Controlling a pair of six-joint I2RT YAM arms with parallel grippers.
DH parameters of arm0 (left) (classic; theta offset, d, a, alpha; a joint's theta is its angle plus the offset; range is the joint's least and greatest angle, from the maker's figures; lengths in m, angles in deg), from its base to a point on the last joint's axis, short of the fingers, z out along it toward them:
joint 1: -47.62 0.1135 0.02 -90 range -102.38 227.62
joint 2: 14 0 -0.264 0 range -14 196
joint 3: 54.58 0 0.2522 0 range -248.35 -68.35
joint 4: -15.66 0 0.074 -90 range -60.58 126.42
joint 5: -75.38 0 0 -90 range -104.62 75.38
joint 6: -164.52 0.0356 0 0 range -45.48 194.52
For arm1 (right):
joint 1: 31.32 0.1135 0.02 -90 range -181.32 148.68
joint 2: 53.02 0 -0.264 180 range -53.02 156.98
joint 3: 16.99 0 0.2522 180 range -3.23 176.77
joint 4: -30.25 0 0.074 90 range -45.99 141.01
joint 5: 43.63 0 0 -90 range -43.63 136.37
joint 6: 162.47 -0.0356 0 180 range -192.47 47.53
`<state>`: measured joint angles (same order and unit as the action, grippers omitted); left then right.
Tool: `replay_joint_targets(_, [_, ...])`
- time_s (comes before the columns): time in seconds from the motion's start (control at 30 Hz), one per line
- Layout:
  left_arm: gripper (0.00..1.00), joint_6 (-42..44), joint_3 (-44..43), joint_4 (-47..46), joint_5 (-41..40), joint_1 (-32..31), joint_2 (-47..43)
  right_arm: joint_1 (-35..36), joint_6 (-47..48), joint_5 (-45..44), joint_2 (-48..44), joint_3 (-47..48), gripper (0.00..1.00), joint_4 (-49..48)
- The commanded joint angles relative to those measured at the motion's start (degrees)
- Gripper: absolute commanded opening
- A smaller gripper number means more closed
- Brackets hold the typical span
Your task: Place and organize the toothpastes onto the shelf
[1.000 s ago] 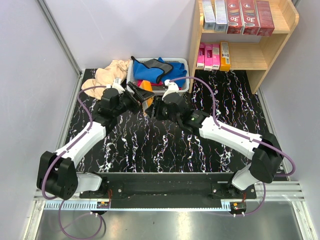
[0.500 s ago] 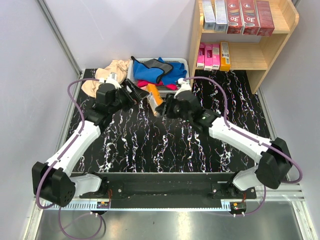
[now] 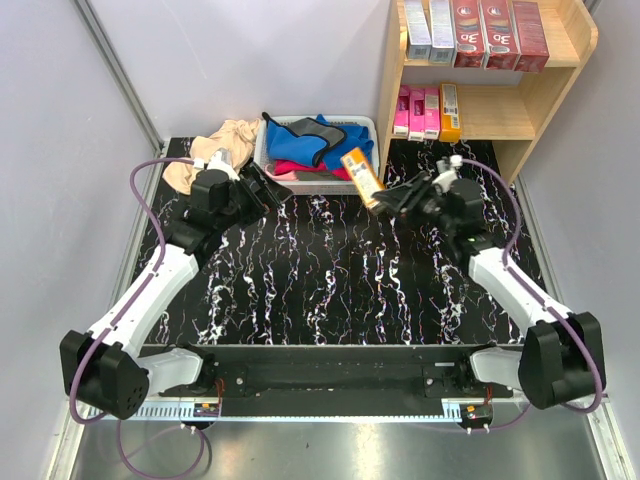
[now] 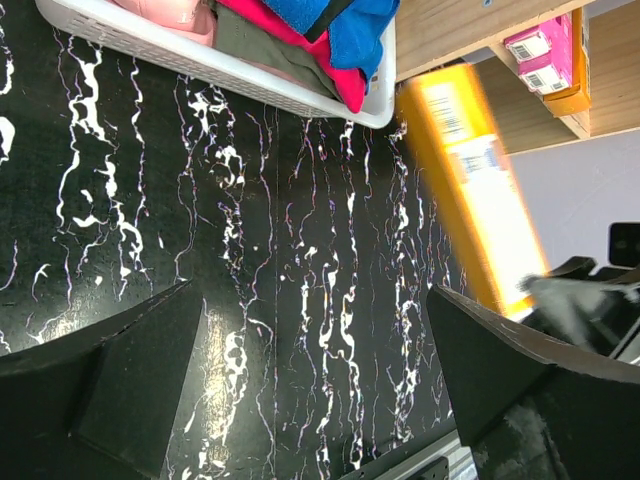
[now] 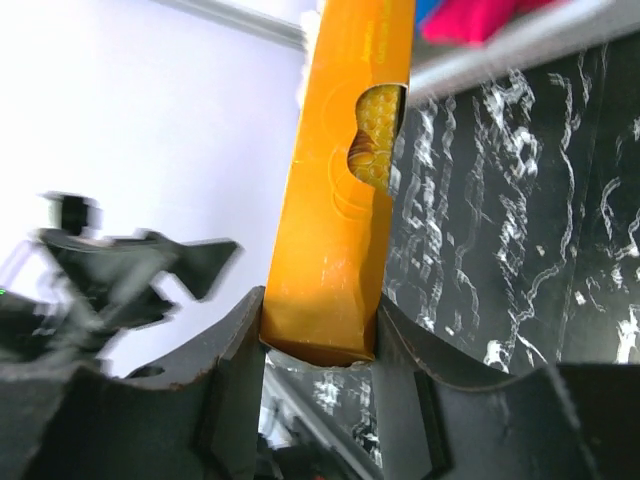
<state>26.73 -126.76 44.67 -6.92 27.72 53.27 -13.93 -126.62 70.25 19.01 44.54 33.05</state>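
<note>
Right jaws clamp one end of the orange toothpaste [image 5: 340,200].

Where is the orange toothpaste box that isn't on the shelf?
In the top view, the orange box is held by the right gripper, beside the right end of the white basket, in front of the shelf.

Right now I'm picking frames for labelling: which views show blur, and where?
Top external: largely sharp. Left wrist: the orange toothpaste box is motion-smeared, the tabletop crisp. Right wrist: that box is sharp, the left arm behind blurred.
</note>
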Motion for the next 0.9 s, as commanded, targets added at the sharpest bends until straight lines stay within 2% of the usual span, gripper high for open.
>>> replay_joint_targets(0.0, [0.99,0.68,0.14,-2.24,-0.32,0.21,0.59,-8.14,-10.08,17.39,-3.48,-2.67,0.42,-20.83])
replay_joint_targets(0.03, [0.99,0.68,0.23,-2.32,-0.23,0.21,0.67,-12.51,-14.97,19.34,-3.04,-4.25,0.42,-23.73])
replay_joint_targets(0.1, [0.99,0.59,0.58,-2.41,-0.23,0.13,0.76,-16.84,-21.14,24.08,-1.46,-6.27,0.42,-35.14])
replay_joint_targets(0.13, [0.99,0.68,0.75,-2.50,-0.15,0.21,0.85,-21.30,-27.87,25.33,-0.67,-8.29,0.41,-39.36])
replay_joint_targets(0.17, [0.99,0.59,0.84,-2.41,-0.23,0.21,1.02,-23.43,-30.98,27.34,1.34,-9.09,0.41,-47.40])
replay_joint_targets(0.2, [0.99,0.51,0.84,-2.67,-0.23,0.21,1.11,-25.10,-35.71,28.23,2.32,-10.23,0.41,-50.53])
replay_joint_targets(0.37, [0.99,0.59,0.93,-2.76,0.03,0.21,1.47,-33.80,-45.68,31.22,8.02,-11.47,0.40,-66.53])
replay_joint_targets(0.6, [0.99,0.86,0.93,-2.76,-0.06,0.21,1.64,-41.11,-48.51,33.25,10.59,-7.43,0.39,-68.06])
replay_joint_targets(0.87, [0.99,0.94,1.02,-2.76,0.38,0.21,2.52,-43.75,-42.37,31.50,15.68,-0.75,0.38,-57.88])
